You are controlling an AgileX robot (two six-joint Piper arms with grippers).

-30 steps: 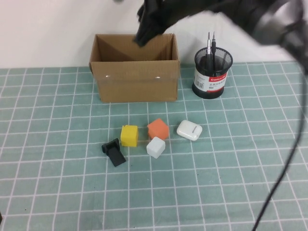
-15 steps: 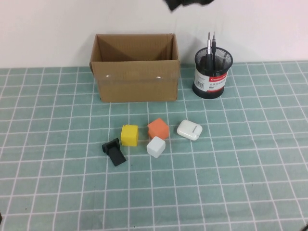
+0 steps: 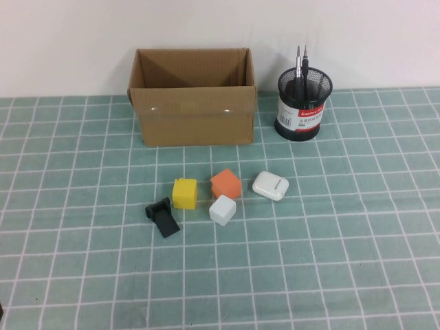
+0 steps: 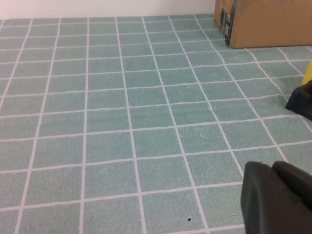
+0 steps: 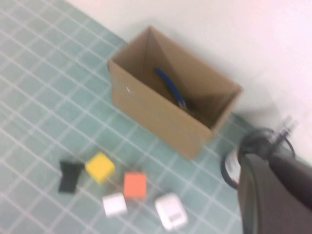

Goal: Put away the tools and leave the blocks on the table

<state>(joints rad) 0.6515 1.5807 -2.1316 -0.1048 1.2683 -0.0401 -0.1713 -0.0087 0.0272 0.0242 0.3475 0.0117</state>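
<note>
Two thin black tools with metal tips point(image 3: 301, 63) stand in the black mesh cup point(image 3: 303, 110). The cardboard box point(image 3: 194, 117) holds a blue curved thing point(image 5: 170, 87). The red-handled scissors and a thick screwdriver handle are not in view. The yellow block point(image 3: 184, 193), orange block point(image 3: 225, 183) and white block point(image 3: 222, 210) sit on the teal table point(image 3: 82, 261). Neither arm shows in the high view. My left gripper point(image 4: 274, 169) is shut and empty, low over the tiles left of the blocks. My right gripper point(image 5: 265, 157) is shut and empty, high above the cup.
A small black clip point(image 3: 162, 216) lies left of the yellow block and shows at the edge of the left wrist view point(image 4: 303, 100). A white earbud case point(image 3: 270, 185) lies right of the orange block. A white wall stands behind the box.
My right arm, which was over the box a second ago, has risen up and out of the top of the high view. Nothing on the table has moved.
</note>
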